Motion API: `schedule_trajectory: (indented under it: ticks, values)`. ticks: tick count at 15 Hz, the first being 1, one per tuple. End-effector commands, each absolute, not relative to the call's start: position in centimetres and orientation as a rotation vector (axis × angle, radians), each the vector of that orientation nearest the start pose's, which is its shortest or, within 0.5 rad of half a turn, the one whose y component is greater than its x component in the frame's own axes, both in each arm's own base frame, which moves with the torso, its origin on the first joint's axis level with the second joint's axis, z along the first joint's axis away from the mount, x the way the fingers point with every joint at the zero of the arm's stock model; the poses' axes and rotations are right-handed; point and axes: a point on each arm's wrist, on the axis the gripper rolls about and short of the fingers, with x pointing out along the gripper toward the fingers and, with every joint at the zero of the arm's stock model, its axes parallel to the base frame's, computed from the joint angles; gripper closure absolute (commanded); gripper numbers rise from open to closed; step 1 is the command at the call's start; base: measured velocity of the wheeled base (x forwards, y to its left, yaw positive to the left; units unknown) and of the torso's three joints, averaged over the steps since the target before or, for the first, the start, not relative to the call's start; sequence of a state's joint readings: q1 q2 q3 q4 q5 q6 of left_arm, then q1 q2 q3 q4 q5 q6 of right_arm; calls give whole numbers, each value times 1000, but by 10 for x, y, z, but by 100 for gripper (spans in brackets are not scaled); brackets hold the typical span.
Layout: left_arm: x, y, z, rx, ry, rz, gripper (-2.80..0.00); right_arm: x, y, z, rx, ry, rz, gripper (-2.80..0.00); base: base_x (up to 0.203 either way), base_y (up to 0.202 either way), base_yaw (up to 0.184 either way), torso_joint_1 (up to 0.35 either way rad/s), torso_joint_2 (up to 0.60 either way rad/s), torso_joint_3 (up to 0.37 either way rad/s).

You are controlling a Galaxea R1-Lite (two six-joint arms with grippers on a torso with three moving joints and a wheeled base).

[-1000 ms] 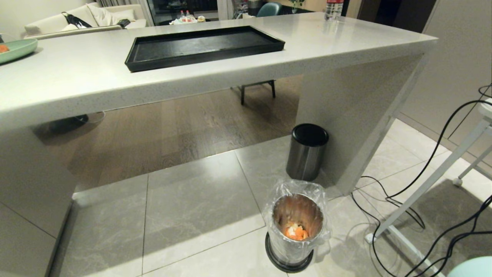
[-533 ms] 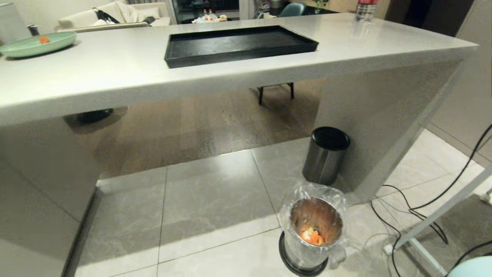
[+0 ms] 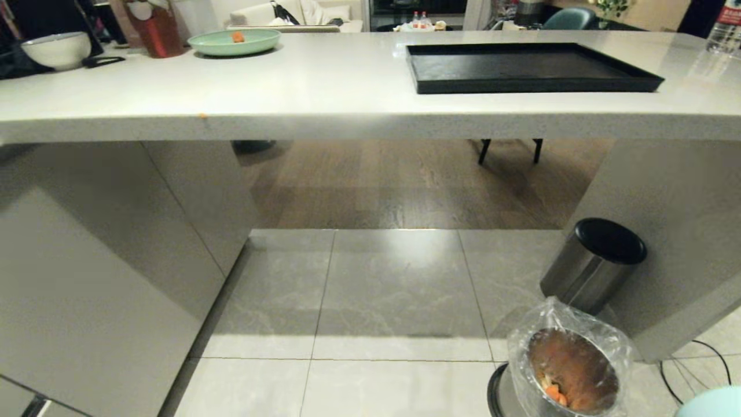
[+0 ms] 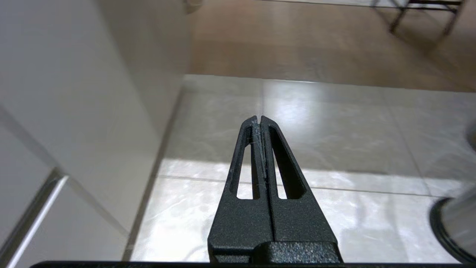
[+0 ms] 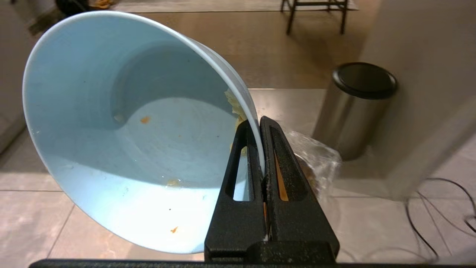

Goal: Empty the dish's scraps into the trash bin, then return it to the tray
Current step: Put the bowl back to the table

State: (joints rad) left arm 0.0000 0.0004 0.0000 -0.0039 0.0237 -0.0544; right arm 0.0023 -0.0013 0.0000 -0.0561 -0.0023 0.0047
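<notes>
My right gripper [image 5: 256,126] is shut on the rim of the dish [image 5: 122,149], a pale blue bowl held tilted above the floor. Inside it are only small orange specks and pale yellow bits [image 5: 234,108] near the rim. A sliver of the dish [image 3: 715,405] shows at the head view's lower right corner. The trash bin [image 3: 570,370], lined with a crinkled clear bag, stands on the floor with orange scraps [image 3: 556,395] at its bottom. Its liner [image 5: 316,156] shows just behind my right fingers. The black tray [image 3: 532,87] lies bare on the counter. My left gripper [image 4: 259,119] is shut, holding nothing, over the floor tiles.
A steel cylinder with a black lid [image 3: 590,263] stands by the counter's leg, just behind the trash bin. On the counter [image 3: 347,124] are a mint-green plate [image 3: 234,41], a white bowl [image 3: 57,49], a red container [image 3: 151,26] and a water bottle [image 3: 726,26]. Cables [image 3: 694,365] lie at the right.
The whole head view has swung to the left, so the counter, tray and both bins sit further right in the picture. The white bowl and red container have come into view.
</notes>
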Motion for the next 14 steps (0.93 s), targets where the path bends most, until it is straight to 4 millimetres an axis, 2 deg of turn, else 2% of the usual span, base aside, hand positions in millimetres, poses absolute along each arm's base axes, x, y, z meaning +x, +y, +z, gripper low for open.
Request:
schedule_trajectory:
  ticks: [1,14]
  values:
    - [-23,1,76,-55,-4,24,0,-23,0,81,6,-57,0,0,1,-6,64,4,2,-1]
    - [-23,1,76,-54,-4,23,0,-23,0,81,6,-57,0,0,0,0,0,0,0,0]
